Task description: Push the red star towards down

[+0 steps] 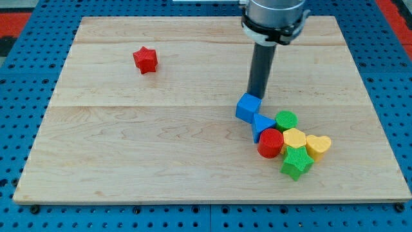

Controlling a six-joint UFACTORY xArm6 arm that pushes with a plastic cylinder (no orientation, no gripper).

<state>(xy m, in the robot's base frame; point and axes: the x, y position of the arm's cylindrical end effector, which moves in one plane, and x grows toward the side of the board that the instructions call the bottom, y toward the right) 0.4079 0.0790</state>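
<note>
The red star (145,60) lies alone on the wooden board (129,142), in the upper left part of the view. My tip (257,95) stands far to the star's right and a little lower, touching or just above the top edge of the blue cube (248,107). The rod rises straight up to the arm's grey end at the view's top.
Below and right of the blue cube sits a tight cluster: a blue triangle (261,124), a green cylinder (286,120), a red cylinder (271,143), a yellow hexagon block (295,138), a yellow heart (318,145) and a green star (297,161). Blue pegboard surrounds the board.
</note>
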